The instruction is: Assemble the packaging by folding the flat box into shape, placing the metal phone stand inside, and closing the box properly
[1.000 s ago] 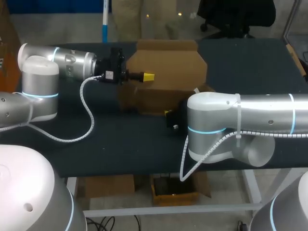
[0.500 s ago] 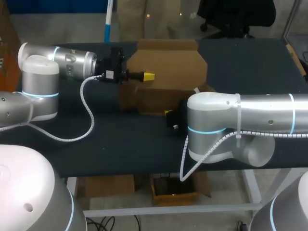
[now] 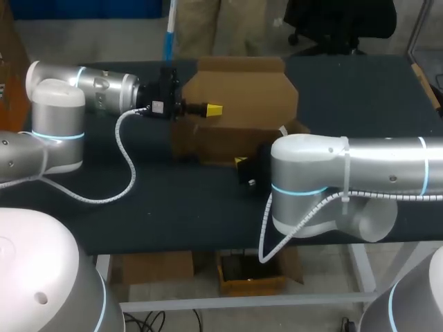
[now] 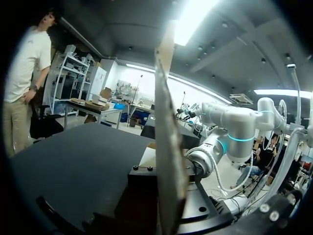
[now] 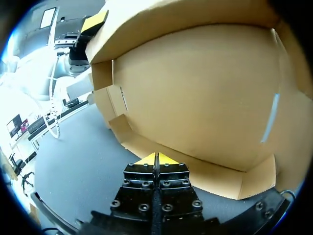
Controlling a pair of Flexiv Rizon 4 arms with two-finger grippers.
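A brown cardboard box [image 3: 242, 93], partly folded, stands at the back middle of the dark table [image 3: 173, 207], its tall rear panel upright. My left gripper [image 3: 214, 110] comes in from the left and is shut on the side edge of a box panel. In the left wrist view that panel [image 4: 168, 147] shows edge-on between the jaws. My right gripper [image 3: 240, 162] sits low at the box's front wall. In the right wrist view it [image 5: 156, 158] is shut with its yellow tips together on nothing, just short of the cardboard [image 5: 195, 98]. No phone stand is in view.
My left arm's white coiled cable [image 3: 128, 166] droops over the table's left half. My right arm's thick forearm [image 3: 360, 169] lies across the right side of the table, in front of the box.
My right arm has edged very slightly; the box and my left gripper stay as they were.
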